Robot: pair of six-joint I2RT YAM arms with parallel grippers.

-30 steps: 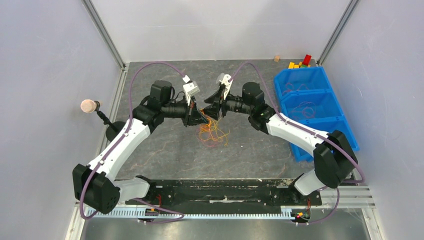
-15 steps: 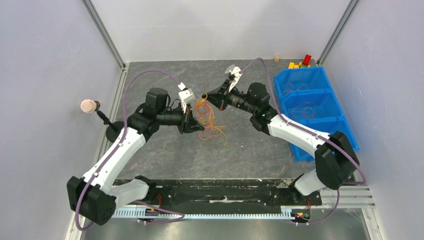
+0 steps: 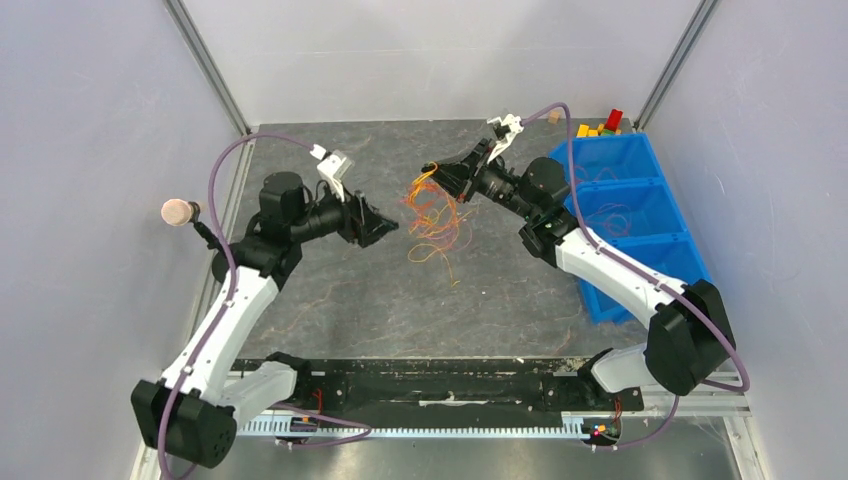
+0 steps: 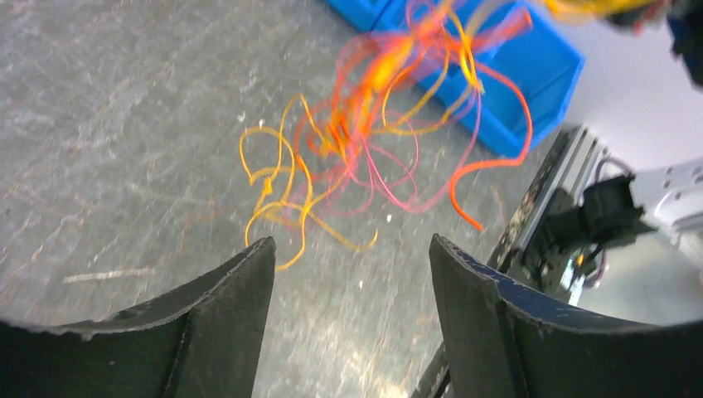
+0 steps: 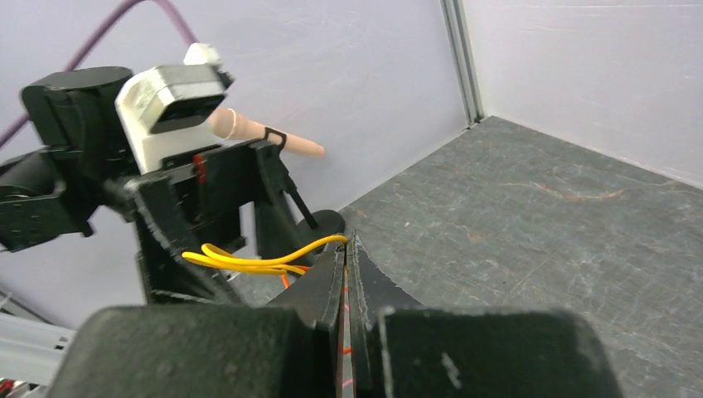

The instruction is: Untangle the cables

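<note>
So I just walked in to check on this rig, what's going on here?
Two robot arms are working on a tangle of red, orange and yellow cables. The right arm has its jaws shut on the top of the bundle, which hangs in loose loops over the table. The left arm faces it, jaws open and holding nothing. The bundle is not yet untangled.

Robotics lab cell, pale enclosure walls (image 3: 100,100) w/ alu. posts (image 3: 205,65); grey tabletop (image 3: 400,300), blue parts bins (image 3: 690,262)
</note>
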